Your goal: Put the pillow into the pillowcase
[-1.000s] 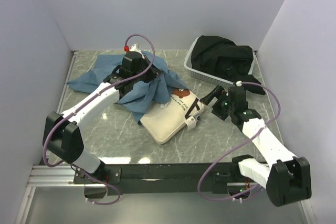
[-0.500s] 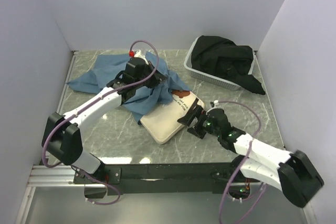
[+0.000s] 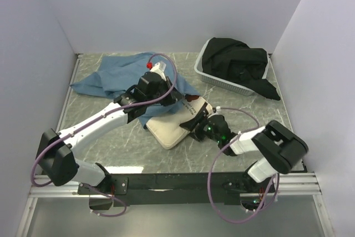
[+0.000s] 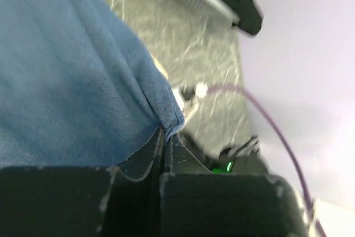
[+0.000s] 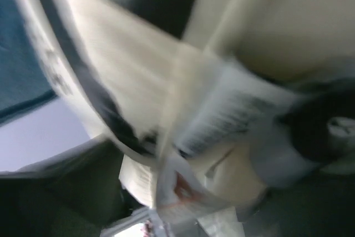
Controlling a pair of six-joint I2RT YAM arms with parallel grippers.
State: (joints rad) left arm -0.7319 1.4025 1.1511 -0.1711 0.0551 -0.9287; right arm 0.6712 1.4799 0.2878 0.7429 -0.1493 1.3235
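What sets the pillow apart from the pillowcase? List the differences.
The pillow is cream-white with a print; the pillowcase is plain dusty blue. The pillow is plump; the pillowcase is limp and wrinkled. The pillowcase is pinched in the left gripper and drapes over the pillow's far end; the pillow lies on the table. Both are soft fabric.

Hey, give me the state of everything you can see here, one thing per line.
pillow: lying flat, far end covered by blue fabric, rest bare.
pillowcase: wrinkled, spread out, one edge draped over the pillow.
left gripper: shut on the pillowcase edge.
right gripper: at the pillow's right edge, jaws unclear.
basket: upright, holding black cloth.
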